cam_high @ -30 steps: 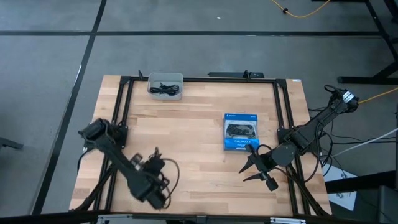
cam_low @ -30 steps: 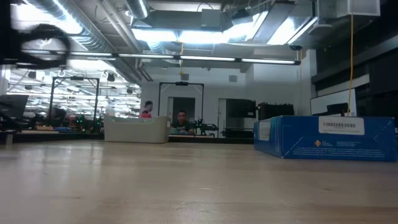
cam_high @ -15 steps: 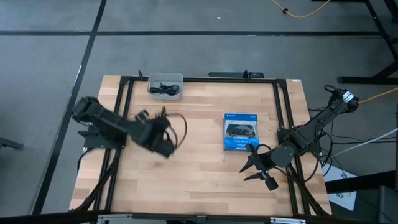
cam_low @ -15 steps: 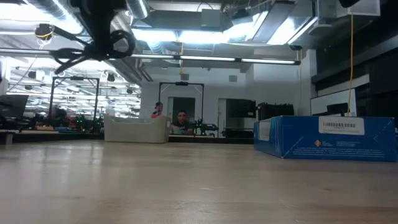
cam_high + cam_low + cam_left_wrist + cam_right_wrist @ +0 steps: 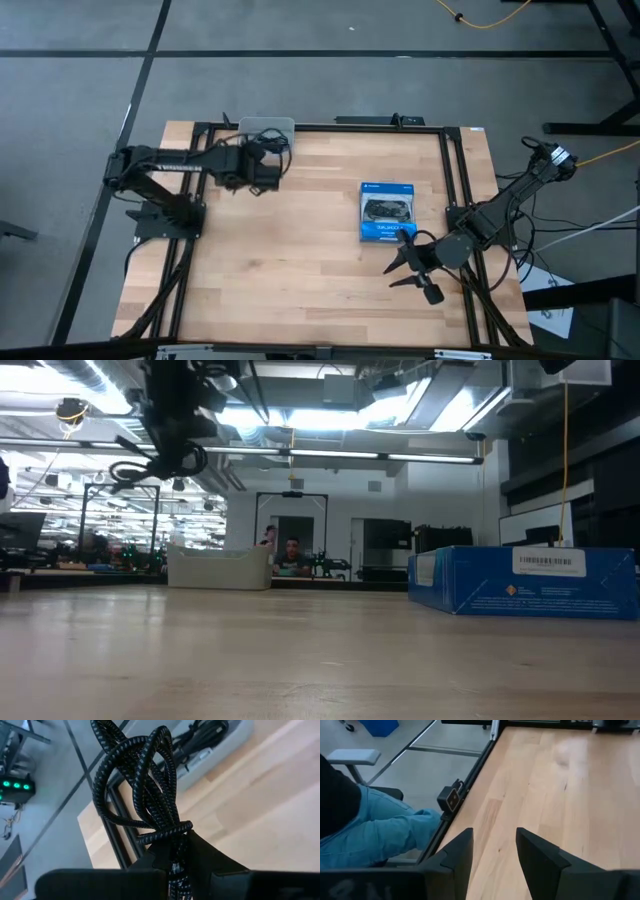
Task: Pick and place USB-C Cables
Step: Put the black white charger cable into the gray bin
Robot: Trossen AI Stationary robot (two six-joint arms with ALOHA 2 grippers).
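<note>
My left gripper (image 5: 266, 160) hangs over the table's far left part, just on the near side of the small grey tray (image 5: 266, 126), and is shut on a bundle of black braided USB-C cable (image 5: 145, 785). In the low view the gripper (image 5: 172, 432) is high above the tabletop, with the cable's loops (image 5: 150, 466) hanging beneath it. More black cables (image 5: 200, 735) lie inside the tray (image 5: 227, 747). My right gripper (image 5: 404, 270) waits open over the near right part of the table, near the blue box (image 5: 387, 211); it holds nothing (image 5: 492, 850). My left gripper pinches the black cable bundle between its two fingers (image 5: 205, 857) at its wrapped waist (image 5: 167, 832), where one turn binds the loops. The bundle is lifted clear of the table. Its loops (image 5: 127, 765) stick out past the fingertips, toward the tray.
The flat blue box (image 5: 525, 580) lies on the right half of the table. Black frame rails (image 5: 200, 150) run along the table's edges. A seated person's leg in blue jeans (image 5: 375, 837) is beside the table's edge. A yellow cord (image 5: 480, 20) lies on the floor beyond.
My left arm has swung from the table's near left part toward the far edge and now stands at the grey tray. It has kept its fingers shut on the black cable bundle, which has travelled with it, clear of the table. My right arm has kept still.
</note>
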